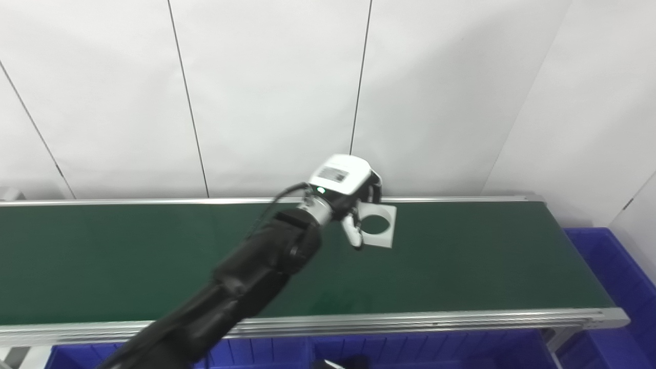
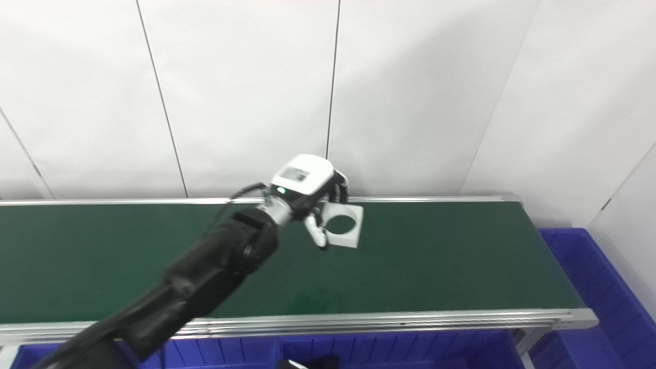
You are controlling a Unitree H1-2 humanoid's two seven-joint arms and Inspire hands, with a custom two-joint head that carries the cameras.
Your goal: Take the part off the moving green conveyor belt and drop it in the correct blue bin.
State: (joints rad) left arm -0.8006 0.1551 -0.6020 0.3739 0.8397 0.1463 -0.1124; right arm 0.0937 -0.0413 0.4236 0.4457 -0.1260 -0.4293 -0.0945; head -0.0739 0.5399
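Note:
A white square part with a round hole through it is held above the green conveyor belt, lifted off the surface near the far rail. My left hand is shut on it, thumb on the near side and fingers over its top edge. Its black arm reaches in from the bottom left across the belt. My right hand just shows at the bottom edge of both views.
Blue bins run along the near side below the belt's metal rail. Another blue bin sits past the belt's right end. A white panelled wall stands right behind the belt.

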